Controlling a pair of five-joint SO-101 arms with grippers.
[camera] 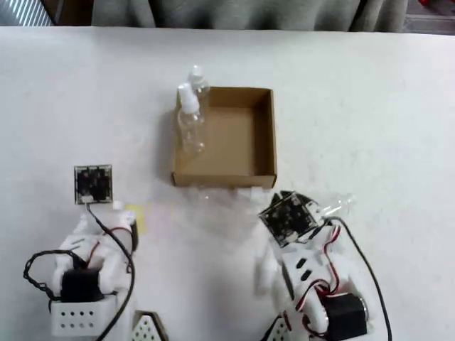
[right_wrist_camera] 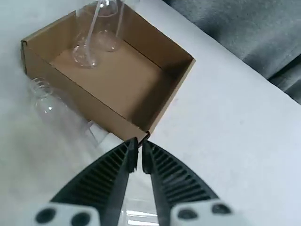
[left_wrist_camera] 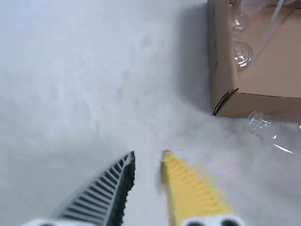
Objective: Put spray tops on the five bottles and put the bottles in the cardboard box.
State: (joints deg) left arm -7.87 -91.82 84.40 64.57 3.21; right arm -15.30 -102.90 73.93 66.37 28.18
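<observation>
Probably going now for the bare bottle (right_wrist_camera: 47,101) lying on the table (camera: 370,106) just at the near side of the box (camera: 224,179), so opening the almost-closed right gripper (right_wrist_camera: 139,146) wider, lowering across its body, and keeping the empty, slightly parted left gripper (left_wrist_camera: 148,162) ready for steadying.

Ahead of the left gripper (left_wrist_camera: 148,155), the cardboard box (left_wrist_camera: 223,70) runs off the picture's edge, as do the bottles (left_wrist_camera: 242,52) inside it. A clear bottle (left_wrist_camera: 263,127) lying just outside the box blurs into the desk (left_wrist_camera: 70,70). Something clear (right_wrist_camera: 136,216) at the base of the right gripper (right_wrist_camera: 139,145) is too hidden to name.
</observation>
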